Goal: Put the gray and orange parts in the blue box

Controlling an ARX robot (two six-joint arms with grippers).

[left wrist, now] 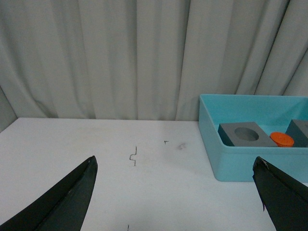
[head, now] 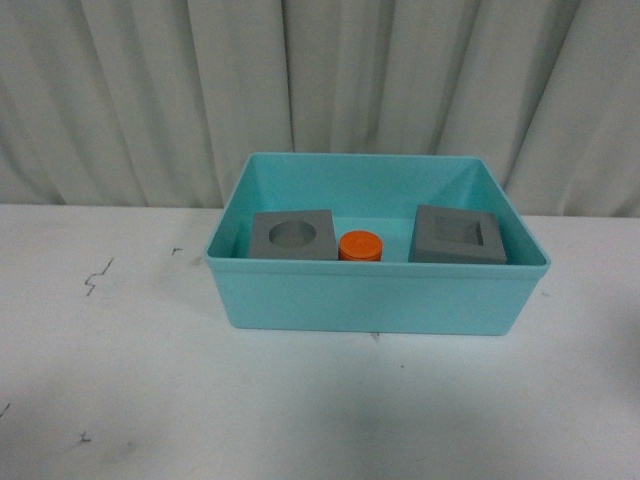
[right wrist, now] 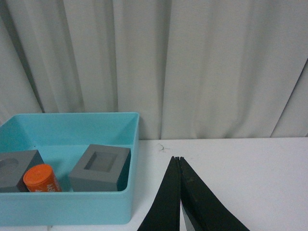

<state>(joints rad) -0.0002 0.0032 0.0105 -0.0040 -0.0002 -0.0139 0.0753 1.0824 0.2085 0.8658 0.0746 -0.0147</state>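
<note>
Round-recess gray cube (head: 293, 236), orange cylinder (head: 360, 245), square-recess gray cube (head: 458, 236) all inside blue box (head: 380, 298), mid-worktop near back edge. Left gripper (left wrist: 175, 192) wide open, empty; right gripper (right wrist: 179, 192) closed, empty. Risk: stray arm sweep nudging box.

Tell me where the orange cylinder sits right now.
In the front view the orange cylinder stands inside the blue box, between the round-recess gray cube on its left and the square-recess gray cube on its right.
</note>
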